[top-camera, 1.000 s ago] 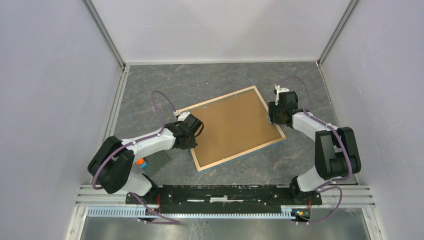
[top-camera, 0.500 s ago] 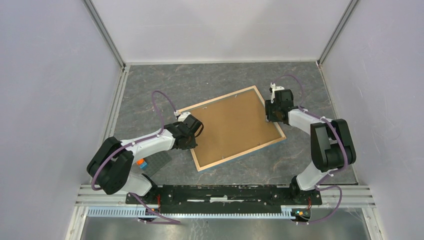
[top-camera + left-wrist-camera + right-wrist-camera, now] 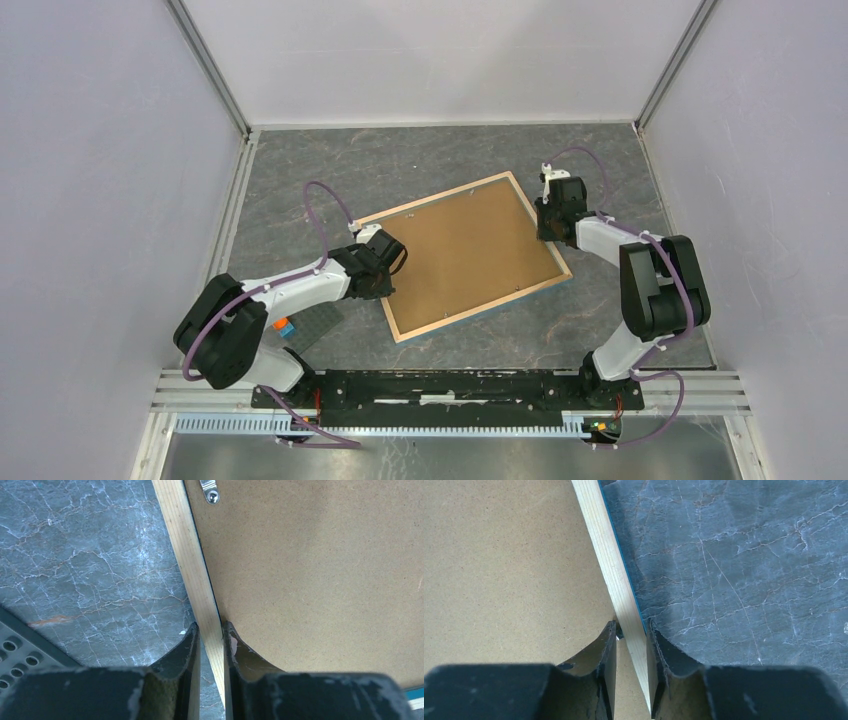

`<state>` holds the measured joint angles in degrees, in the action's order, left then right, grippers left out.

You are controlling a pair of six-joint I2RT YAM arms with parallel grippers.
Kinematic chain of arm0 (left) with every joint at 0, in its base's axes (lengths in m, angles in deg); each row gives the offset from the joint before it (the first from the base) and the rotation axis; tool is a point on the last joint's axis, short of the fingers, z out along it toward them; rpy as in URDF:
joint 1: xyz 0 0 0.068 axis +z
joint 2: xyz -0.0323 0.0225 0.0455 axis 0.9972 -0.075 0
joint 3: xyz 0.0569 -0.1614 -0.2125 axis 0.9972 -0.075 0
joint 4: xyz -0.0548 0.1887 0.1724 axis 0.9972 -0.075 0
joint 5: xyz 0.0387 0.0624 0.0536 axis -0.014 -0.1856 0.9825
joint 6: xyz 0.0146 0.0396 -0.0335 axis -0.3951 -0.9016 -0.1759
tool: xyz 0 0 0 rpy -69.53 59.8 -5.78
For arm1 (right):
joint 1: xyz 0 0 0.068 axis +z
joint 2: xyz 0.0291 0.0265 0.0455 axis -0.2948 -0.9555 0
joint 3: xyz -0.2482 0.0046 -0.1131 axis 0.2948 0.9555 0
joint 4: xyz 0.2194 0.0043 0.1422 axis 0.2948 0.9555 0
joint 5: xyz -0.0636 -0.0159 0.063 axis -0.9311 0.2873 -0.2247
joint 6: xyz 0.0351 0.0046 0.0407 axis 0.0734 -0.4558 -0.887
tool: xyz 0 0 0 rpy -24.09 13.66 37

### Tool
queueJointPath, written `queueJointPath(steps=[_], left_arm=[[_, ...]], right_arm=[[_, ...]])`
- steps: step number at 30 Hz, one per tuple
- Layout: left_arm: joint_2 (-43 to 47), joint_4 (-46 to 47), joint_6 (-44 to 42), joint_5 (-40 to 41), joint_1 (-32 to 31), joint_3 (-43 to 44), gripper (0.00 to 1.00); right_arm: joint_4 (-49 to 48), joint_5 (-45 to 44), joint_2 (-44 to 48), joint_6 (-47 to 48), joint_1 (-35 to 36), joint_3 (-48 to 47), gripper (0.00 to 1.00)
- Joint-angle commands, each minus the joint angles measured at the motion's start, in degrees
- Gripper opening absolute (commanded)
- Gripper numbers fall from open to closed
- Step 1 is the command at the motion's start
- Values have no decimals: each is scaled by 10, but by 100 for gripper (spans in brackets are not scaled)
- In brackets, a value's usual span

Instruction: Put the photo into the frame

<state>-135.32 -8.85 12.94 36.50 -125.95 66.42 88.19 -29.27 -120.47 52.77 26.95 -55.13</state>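
Note:
The frame [image 3: 480, 307] lies face down on the grey marble table, light wood rails up, with a thin blue edge showing. The brown backing board [image 3: 465, 250] fills its middle. The photo is not in view in any view. My left gripper [image 3: 378, 283] is shut on the frame's left rail [image 3: 187, 555], one finger outside it and one on the board [image 3: 310, 580]. My right gripper [image 3: 547, 222] is shut on the right rail [image 3: 604, 545], near its middle, straddling it the same way. Both grippers show in their wrist views, left [image 3: 209, 630] and right [image 3: 630, 627].
A grey perforated plate [image 3: 315, 322] with a small orange and blue piece [image 3: 283, 326] lies by the left arm's base. A metal turn clip [image 3: 210, 490] sits on the board's left edge. Walls close in the back and both sides.
My right gripper has moved a little along the right rail toward the frame's far corner. The left gripper and the frame have not moved.

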Motion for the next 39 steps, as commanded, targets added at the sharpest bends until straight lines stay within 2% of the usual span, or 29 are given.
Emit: queueJointPath(steps=[1, 7, 10, 13, 14, 15, 20, 22, 26, 30, 31, 33, 35, 39], left_arm=[[-9, -12, -52, 33, 1, -20, 8], [-9, -12, -51, 33, 1, -19, 7], [-10, -11, -52, 33, 1, -18, 7], [-16, -21, -53, 37, 1, -7, 7], [-22, -27, -53, 39, 1, 0, 7], [-28, -33, -54, 41, 1, 8, 7], [-73, -45, -70, 41, 15, 66, 7], [-91, -41, -76, 24, 37, 88, 7], [-133, -27, -89, 2, 79, 137, 8], [-204, -30, -112, -6, 113, 249, 12], [-228, -35, -114, -11, 122, 278, 15], [-262, -40, -123, -37, 130, 335, 30], [-274, -40, -131, -46, 130, 372, 53], [-231, -23, -137, -70, 130, 362, 82]], right_arm=[[-1, -6, -15, 7, 6, -3, 22], [0, 1, -11, 2, 7, 4, 2], [-4, 10, -4, 1, 7, 5, 0], [13, 19, -5, -8, 7, -7, 9], [16, 26, -2, -13, 6, -8, 15], [16, 42, 3, -18, 6, -5, 26], [-52, 122, 86, -49, -17, 88, 47], [-53, 130, 120, -54, -20, 119, 51], [-65, 179, 187, -68, -20, 180, 52], [-96, 251, 272, -113, -19, 281, 52], [-101, 259, 299, -125, -19, 302, 52], [-97, 258, 346, -135, -19, 339, 55], [-85, 246, 381, -132, -20, 353, 57], [-26, 199, 411, -93, -20, 330, 59]])
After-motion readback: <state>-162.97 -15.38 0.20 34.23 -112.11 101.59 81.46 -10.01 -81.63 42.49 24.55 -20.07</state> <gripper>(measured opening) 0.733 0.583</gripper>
